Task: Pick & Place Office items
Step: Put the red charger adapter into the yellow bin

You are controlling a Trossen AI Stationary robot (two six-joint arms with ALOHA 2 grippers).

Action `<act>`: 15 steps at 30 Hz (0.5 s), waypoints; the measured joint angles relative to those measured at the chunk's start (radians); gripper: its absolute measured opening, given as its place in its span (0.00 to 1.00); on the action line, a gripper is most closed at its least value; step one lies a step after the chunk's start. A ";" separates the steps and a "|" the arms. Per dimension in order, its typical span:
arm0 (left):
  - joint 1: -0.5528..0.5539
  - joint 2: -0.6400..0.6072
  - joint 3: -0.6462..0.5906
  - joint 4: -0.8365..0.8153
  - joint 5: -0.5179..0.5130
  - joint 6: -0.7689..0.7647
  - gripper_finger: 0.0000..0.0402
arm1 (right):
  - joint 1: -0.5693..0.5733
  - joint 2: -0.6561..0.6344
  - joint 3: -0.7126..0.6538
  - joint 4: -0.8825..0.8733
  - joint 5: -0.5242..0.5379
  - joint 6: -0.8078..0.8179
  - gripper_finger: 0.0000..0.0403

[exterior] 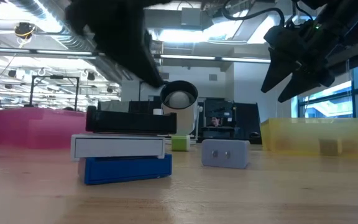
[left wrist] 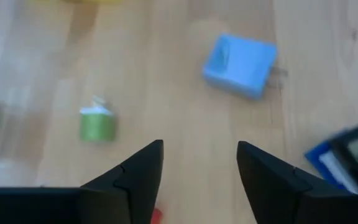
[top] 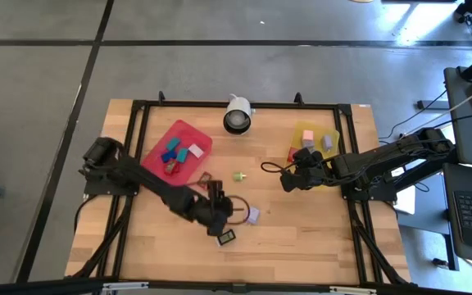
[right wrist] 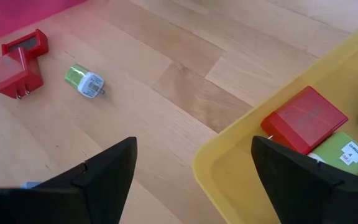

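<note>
My left gripper (top: pixel 220 220) (left wrist: pixel 201 146) hangs open above the table's middle, touching nothing. Past its fingers lie a lilac-blue plug piece (left wrist: pixel 240 65) (top: pixel 254 215) and a small green piece (left wrist: pixel 96 123) (top: pixel 238 175), both flat on the wood. A black, white-labelled piece (top: pixel 228 238) (exterior: pixel 126 149) lies nearer the front edge. My right gripper (top: pixel 287 182) (right wrist: pixel 194 146) hovers open over the near-left corner of the yellow tray (right wrist: pixel 229 168), which holds a red piece (right wrist: pixel 303 118) and a green one (right wrist: pixel 344 152). The red tray (top: pixel 188 129) holds several pieces. A red plug piece (right wrist: pixel 20 53) lies on the wood.
A white round lamp (top: pixel 238 115) stands at the table's far edge between the two trays. A dark cable loop (top: pixel 238 205) lies beside my left gripper. A black frame (top: pixel 138 147) borders the table. Bare wood stretches along the front edge.
</note>
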State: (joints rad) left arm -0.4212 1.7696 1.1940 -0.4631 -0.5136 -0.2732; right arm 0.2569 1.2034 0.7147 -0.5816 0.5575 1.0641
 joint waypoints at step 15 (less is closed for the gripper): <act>-0.028 0.119 -0.001 -0.074 0.016 0.070 0.65 | 0.000 0.000 0.000 0.007 0.000 0.000 0.79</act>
State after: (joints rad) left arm -0.4491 1.8887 1.1934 -0.5369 -0.4978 -0.2028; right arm 0.2566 1.2034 0.7151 -0.5747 0.5575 1.0641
